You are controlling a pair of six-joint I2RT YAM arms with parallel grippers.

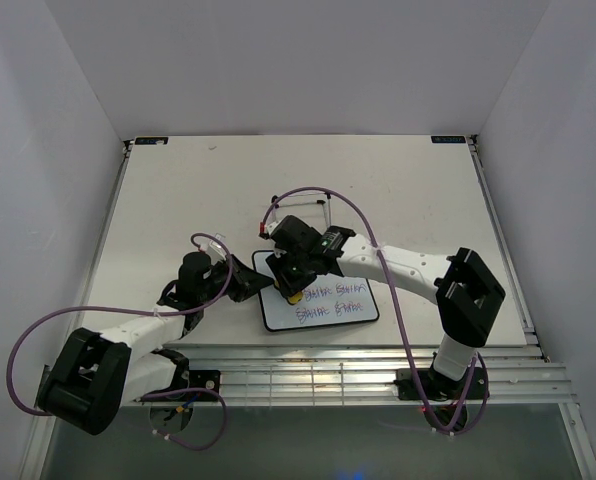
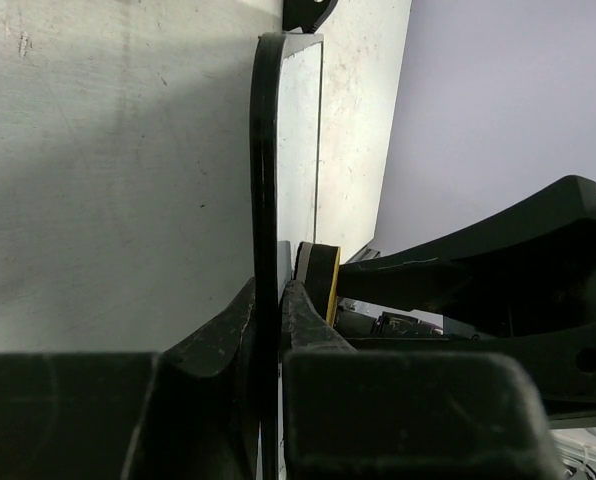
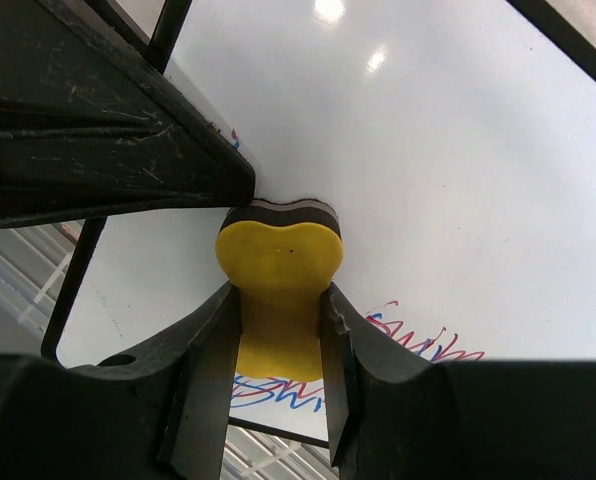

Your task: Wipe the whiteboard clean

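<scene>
The left fingers (image 2: 223,340) are pressed shut on the thin black left rim of the whiteboard (image 1: 283,315), which is pinched between them. The board is held tilted over the bench (image 1: 178,200), near its middle. It is white with rounded corners, and two rows of red and purple writing (image 1: 333,309) are seen across its right part. A yellow eraser (image 3: 278,255) is squeezed between the right fingers (image 3: 203,360) and set against the board just beside the writing. A wire stand (image 1: 318,205) is seen just beyond.

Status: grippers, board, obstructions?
Left gripper shut on whiteboard edge. Right gripper shut on yellow eraser, pressed to board. Red and purple writing not yet erased. Nothing blocking.
</scene>
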